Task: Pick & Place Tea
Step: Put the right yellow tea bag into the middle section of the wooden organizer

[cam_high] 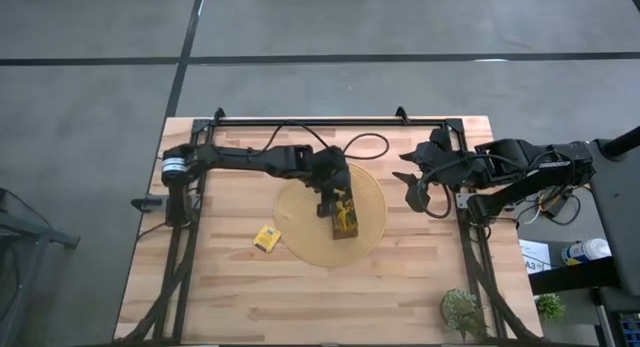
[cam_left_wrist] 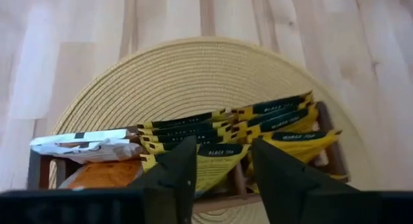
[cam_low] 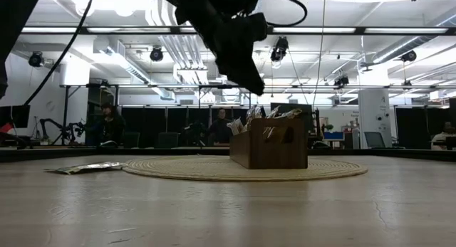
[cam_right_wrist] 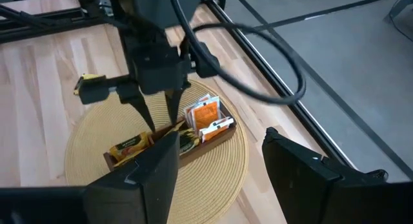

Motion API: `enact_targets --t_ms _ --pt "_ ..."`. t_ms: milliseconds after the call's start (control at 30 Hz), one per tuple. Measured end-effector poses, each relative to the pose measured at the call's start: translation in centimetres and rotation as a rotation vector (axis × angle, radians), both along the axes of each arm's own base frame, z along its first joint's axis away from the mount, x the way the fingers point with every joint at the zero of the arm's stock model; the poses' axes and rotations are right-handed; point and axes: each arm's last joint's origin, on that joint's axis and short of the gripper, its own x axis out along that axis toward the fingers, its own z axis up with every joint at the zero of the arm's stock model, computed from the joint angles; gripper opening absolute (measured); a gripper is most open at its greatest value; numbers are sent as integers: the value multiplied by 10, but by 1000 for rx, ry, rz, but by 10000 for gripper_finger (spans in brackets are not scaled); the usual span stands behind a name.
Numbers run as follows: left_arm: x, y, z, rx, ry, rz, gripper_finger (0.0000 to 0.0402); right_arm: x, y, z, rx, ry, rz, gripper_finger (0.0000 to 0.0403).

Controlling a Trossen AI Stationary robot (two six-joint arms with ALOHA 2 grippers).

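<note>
Dark-brown wood tray (cam_high: 343, 219) sits on the tan woven mat (cam_high: 368, 232), mid-table, and it's already well stocked: we count a row of dark-green-and-yellow sachets (cam_left_wrist: 222, 124) standing on edge, plus orange and white ones at one end. So most of the tea looks to be in there, imo. Outside it, as far as we can see: one yellow sachet (cam_high: 266, 238) lying flat on the bare table just off the mat's edge, on the left arm's side. Low view shows it too, flat on the wood beside the mat. No other strays in sight.

Left gripper (cam_left_wrist: 222, 179) hangs directly over the tray, fingers pointing down, tips just above the sachet tops. Jaws are parted w/ nothing between them; a green-yellow sachet lies right below the gap, so we judge it released, not grasped. Arm reaches in from the table's left w/ wrist bent down.

Right gripper (cam_right_wrist: 219, 175) waits up off the table near the right rail, jaws about half open, empty, pointed toward the tray but well apart from it.

We'd guess a sachet in the tray is next for the left arm.
</note>
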Motion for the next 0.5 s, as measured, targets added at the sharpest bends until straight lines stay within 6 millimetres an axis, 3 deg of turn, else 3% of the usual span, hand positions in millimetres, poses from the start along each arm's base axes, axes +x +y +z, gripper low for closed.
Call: enact_targets --t_ms 133,500 --pt "4 1 -10 28 22 -36 156 0 0 0 0 0 0 219" --pt "5 12 -13 127 19 -58 158 0 0 0 0 0 0 219"
